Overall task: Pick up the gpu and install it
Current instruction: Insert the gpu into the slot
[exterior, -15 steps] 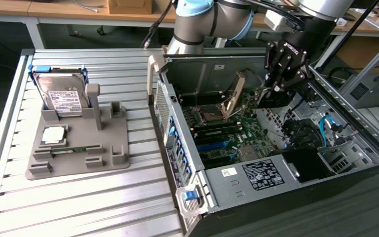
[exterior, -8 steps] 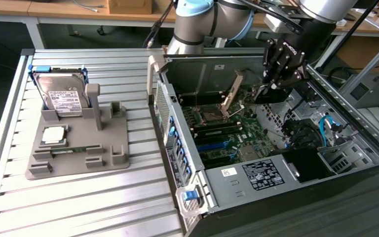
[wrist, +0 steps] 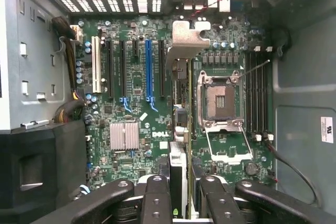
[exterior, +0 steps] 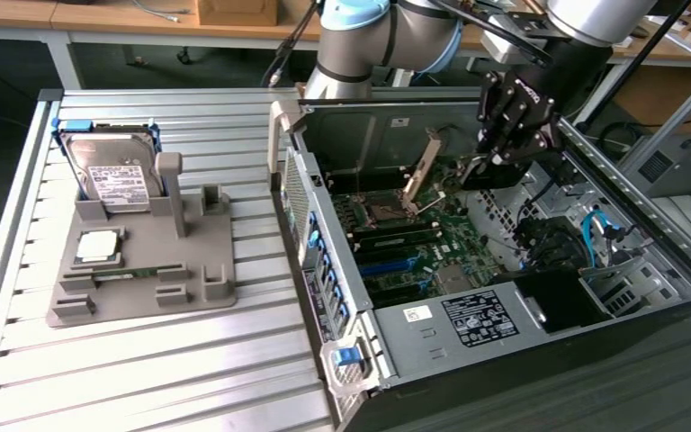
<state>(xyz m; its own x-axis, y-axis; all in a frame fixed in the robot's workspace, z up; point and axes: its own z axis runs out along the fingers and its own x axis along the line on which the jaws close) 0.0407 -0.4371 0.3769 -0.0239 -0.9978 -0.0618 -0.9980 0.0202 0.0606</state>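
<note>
Gpu [wrist: 178, 163], thin flat card, silver bracket; clamped in black pincer [wrist: 182, 184]

Green on the circuit board [wrist: 136, 103], with one blue slot [wrist: 148, 66], one white slot [wrist: 96, 64] and a silver finned block [wrist: 124, 136]. Black on the gripper [wrist: 182, 187]; silver on the graphics card [wrist: 178, 166] bracket. Pale grey ribbing across the table [exterior: 166, 378]. Grey on the holder [exterior: 141, 297] at the exterior view's left; silver drive [exterior: 112, 171], white label, blue frame.
</note>
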